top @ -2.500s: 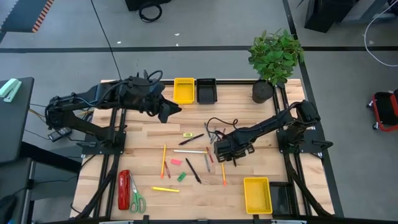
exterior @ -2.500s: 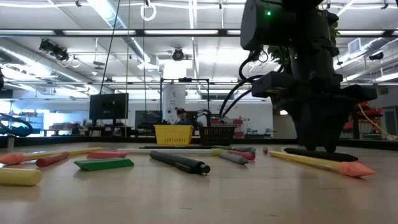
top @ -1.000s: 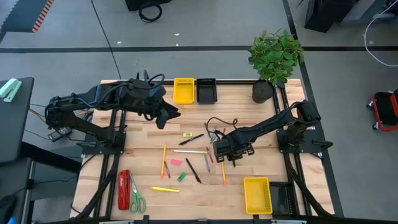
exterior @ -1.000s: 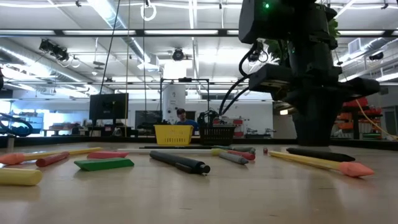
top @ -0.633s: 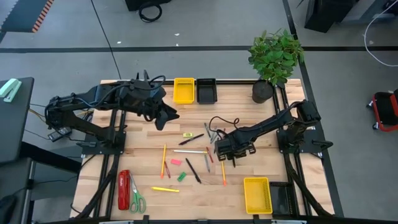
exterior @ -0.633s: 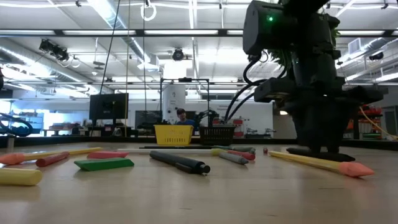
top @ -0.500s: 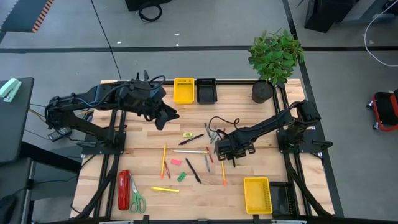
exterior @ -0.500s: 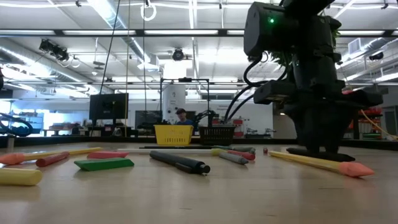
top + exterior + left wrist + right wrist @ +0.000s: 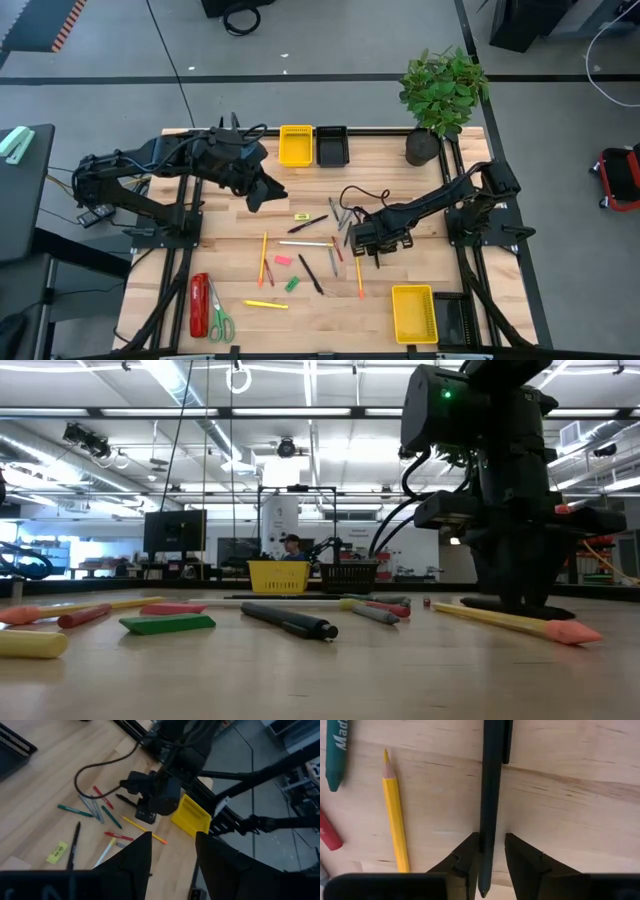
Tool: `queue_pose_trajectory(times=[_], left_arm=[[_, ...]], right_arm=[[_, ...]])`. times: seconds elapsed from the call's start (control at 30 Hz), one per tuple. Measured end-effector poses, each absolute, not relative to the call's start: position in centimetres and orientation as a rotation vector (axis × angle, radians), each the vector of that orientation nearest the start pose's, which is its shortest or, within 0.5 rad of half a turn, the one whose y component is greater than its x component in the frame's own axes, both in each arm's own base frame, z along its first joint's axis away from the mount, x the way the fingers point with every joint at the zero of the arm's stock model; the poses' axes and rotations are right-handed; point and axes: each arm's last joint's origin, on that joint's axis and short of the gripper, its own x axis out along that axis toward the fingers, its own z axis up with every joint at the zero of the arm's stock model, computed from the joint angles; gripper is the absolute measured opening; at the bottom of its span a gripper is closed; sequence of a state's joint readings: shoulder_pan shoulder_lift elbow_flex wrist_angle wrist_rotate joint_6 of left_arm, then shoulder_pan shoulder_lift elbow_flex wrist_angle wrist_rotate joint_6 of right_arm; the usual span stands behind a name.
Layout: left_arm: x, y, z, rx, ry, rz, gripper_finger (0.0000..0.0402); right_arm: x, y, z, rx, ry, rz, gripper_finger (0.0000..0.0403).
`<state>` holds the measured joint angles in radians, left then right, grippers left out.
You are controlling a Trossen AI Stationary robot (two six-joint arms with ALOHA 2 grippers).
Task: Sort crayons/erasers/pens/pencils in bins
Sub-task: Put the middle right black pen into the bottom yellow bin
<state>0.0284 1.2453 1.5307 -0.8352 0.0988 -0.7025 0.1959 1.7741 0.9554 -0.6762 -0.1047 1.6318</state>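
Your black pen (image 9: 490, 795) lies flat on the table (image 9: 240, 225), beside a yellow pencil (image 9: 396, 815), and the right gripper (image 9: 489, 851) is low over it with a finger on each side, narrow but not clearly squeezing yet. You are at the grab step, so next you likely close, lift, and carry it to a bin (image 9: 331, 147). The left gripper (image 9: 170, 852) hangs above the table with fingers apart, holding nothing.
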Motion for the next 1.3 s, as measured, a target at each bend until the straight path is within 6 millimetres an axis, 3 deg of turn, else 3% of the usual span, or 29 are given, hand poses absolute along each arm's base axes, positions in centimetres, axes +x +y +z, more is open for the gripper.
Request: queue_pose_trajectory(times=[0.27,0.53,0.8,1.07,1.3], left_arm=[[23.6,0.4,43.0,-0.718,0.553,0.119,0.0162],[23.6,0.2,43.0,-0.728,0.577,0.054,0.0162],[22.5,-0.1,42.7,-0.696,0.663,-0.008,0.0162],[20.9,-0.1,42.8,-0.665,0.7,-0.007,0.0162],[20.4,0.0,43.0,-0.646,0.691,-0.004,0.0162]], right_arm=[[28.9,6.1,13.1,1.181,1.323,-0.97,0.0085],[29.1,6.1,13.1,1.183,1.329,-0.947,0.0042],[29.8,6.3,13.9,1.195,1.325,-0.932,0.0039],[32.6,6.9,17.2,1.206,1.245,-0.778,0.0039],[34.2,6.4,20.2,1.163,1.171,-0.747,0.0039]])
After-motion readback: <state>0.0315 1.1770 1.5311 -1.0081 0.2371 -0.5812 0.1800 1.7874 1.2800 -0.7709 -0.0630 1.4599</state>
